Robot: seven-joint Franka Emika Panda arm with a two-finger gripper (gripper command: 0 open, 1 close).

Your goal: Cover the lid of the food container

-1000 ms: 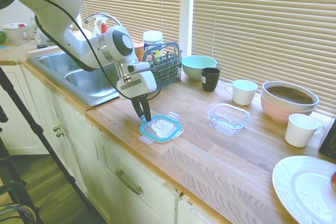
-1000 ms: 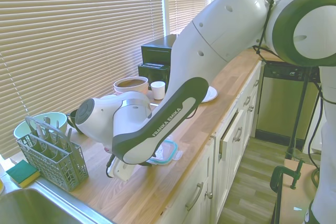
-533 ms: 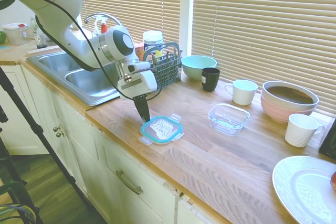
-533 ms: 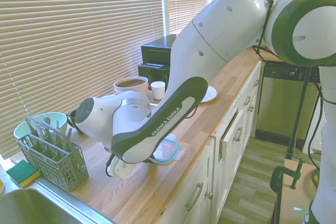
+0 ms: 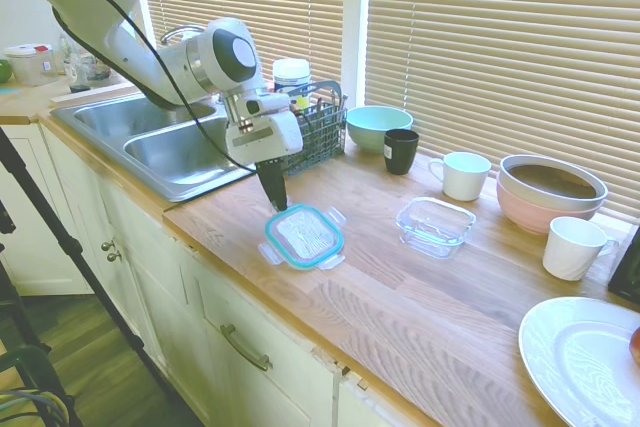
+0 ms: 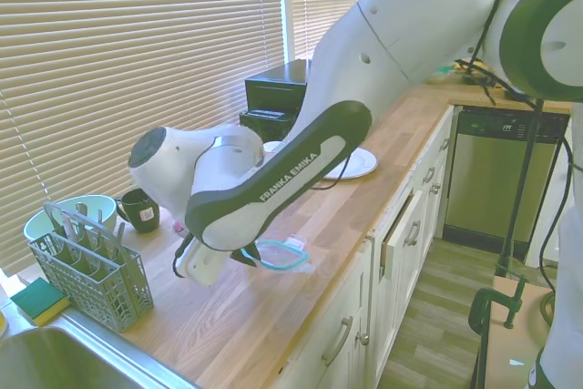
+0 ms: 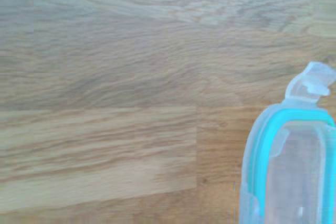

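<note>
The lid (image 5: 305,236) is clear with a teal rim and snap tabs. It hangs a little above the wooden counter, tilted, with my gripper (image 5: 277,203) shut on its far-left edge. From the other side the lid (image 6: 279,253) floats over the counter beside my gripper (image 6: 244,258). The wrist view shows one end of the lid (image 7: 292,167) against the wood. To the lid's right, the food container (image 5: 434,225), a shallow clear dish, sits open on the counter, apart from the lid. The arm hides it in the second exterior view.
A grey cutlery rack (image 5: 316,129), mint bowl (image 5: 378,127), black mug (image 5: 401,151), white mug (image 5: 464,175) and pink bowl (image 5: 550,193) line the back. Another white cup (image 5: 573,247) and a plate (image 5: 585,362) sit far right. The sink (image 5: 165,147) lies left.
The fingers went from open around the lid's edge to shut on it. The gripper then rose and lifted the lid off the counter.
</note>
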